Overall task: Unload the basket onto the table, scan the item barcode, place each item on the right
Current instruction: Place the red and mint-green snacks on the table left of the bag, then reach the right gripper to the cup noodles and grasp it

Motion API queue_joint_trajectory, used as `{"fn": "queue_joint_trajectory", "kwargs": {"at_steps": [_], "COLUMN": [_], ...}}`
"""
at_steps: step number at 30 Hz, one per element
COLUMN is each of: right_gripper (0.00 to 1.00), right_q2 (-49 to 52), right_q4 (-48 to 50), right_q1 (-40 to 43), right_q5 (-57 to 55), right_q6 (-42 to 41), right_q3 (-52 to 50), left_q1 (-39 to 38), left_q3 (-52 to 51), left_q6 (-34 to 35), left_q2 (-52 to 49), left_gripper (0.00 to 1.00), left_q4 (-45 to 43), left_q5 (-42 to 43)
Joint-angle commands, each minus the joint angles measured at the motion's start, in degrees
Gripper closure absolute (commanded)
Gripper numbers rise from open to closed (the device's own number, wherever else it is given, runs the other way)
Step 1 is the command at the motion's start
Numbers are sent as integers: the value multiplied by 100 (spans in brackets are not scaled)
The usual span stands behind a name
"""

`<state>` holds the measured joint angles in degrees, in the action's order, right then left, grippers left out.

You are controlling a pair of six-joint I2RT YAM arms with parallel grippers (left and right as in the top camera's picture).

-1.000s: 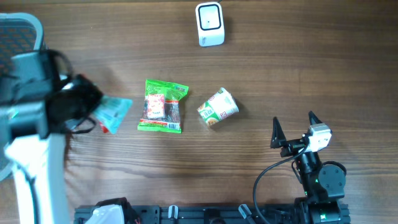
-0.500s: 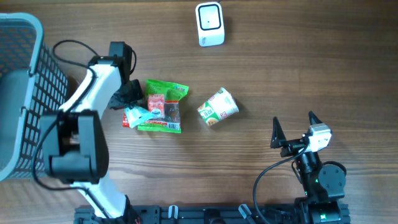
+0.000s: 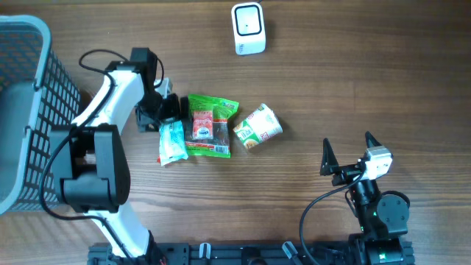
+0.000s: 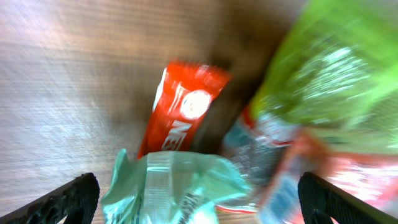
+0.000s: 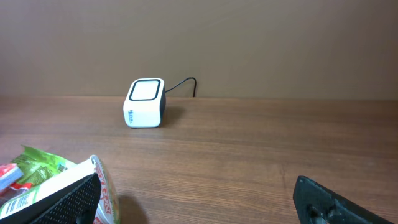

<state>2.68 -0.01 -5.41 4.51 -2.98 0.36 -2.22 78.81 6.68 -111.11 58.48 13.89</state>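
Observation:
The white barcode scanner (image 3: 249, 28) stands at the table's far edge, and it also shows in the right wrist view (image 5: 145, 102). My left gripper (image 3: 166, 112) is open just above a mint-green packet (image 3: 171, 141) lying on the table. In the left wrist view this packet (image 4: 177, 186) sits loose between the wide-apart fingers of the left gripper (image 4: 205, 202), with a red packet (image 4: 180, 112) behind it. A green snack bag (image 3: 212, 125) and a tipped noodle cup (image 3: 258, 126) lie to the right. My right gripper (image 3: 347, 156) stands open and empty near the front.
A grey wire basket (image 3: 22, 110) fills the left edge. The scanner's cable (image 5: 186, 83) runs off behind it. The noodle cup (image 5: 62, 193) lies well to the left of the right gripper. Bare wood stretches right of the cup.
The left arm swung from the basket to the table with the mint-green packet, nudged the green bag rightward, then opened and let the packet go. The right arm has stayed still.

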Motion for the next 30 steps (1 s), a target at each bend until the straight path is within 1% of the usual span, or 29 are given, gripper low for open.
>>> {"fn": "queue_joint_trajectory", "kwargs": {"at_steps": [1,3,4,5,7,8,9,10,12,13,14,15,16,17,19,20,21,23,24,26,27,30], "right_gripper": [0,0,0,0,0,0,1,0,0,0,0,0,0,0,0,0,0,0,0,0,0,0], "right_q2": [-24,-24,-24,-24,-24,-24,-24,-24,-24,-24,-24,-17,-13,-13,-13,-13,-13,2,46,275,557,1797], "right_q4": [24,24,24,22,22,24,22,24,26,59,76,15,17,26,85,81,74,-22,-140,-507,-951,-2345], "right_q1": [17,17,17,17,17,17,17,17,17,20,17,17,17,17,20,20,20,20,20,20,20,20], "right_q5": [48,48,48,48,48,48,48,48,22,7,7,24,50,50,-118,-170,-52,120,120,216,240,363], "right_q6": [-13,-11,-11,-11,-13,-11,-9,-11,-11,-15,-17,-37,-243,-717,-1978,-2979,-3128,-3171,-3176,-3469,-3392,-2605], "right_q3": [-7,-7,-7,-7,-7,-7,-7,-7,-7,-7,-7,-7,-7,-7,-4,-4,0,157,372,933,1397,3012], "left_q1": [-13,-13,-13,-13,-20,-22,-26,-35,-59,-90,-127,-199,-254,-302,-413,-446,-466,-481,-481,-479,-479,-481], "left_q3": [498,503,501,501,468,466,466,466,466,466,466,466,466,466,466,466,466,466,466,466,466,466], "left_q6": [-17,398,938,1147,1202,1200,1200,1202,1202,1204,1202,1202,1202,1202,1204,1207,1204,1204,1204,1202,1202,1202], "left_q2": [802,1154,1338,1384,1381,1381,1381,1381,1381,1381,1381,1381,1381,1381,1381,1381,1381,1381,1381,1381,1381,1381], "left_gripper": [0,0,0,0,0,4,75,96,96,91,78,51,30,0,0,0,0,0,0,0,0,0], "left_q4": [-15,2,96,160,267,361,409,485,553,564,562,553,538,498,343,284,271,269,269,264,267,264], "left_q5": [144,-299,-675,-667,-393,-223,-190,-170,-170,-166,-168,-168,-168,-168,-166,-166,-166,-168,-168,-173,-173,-173]}}
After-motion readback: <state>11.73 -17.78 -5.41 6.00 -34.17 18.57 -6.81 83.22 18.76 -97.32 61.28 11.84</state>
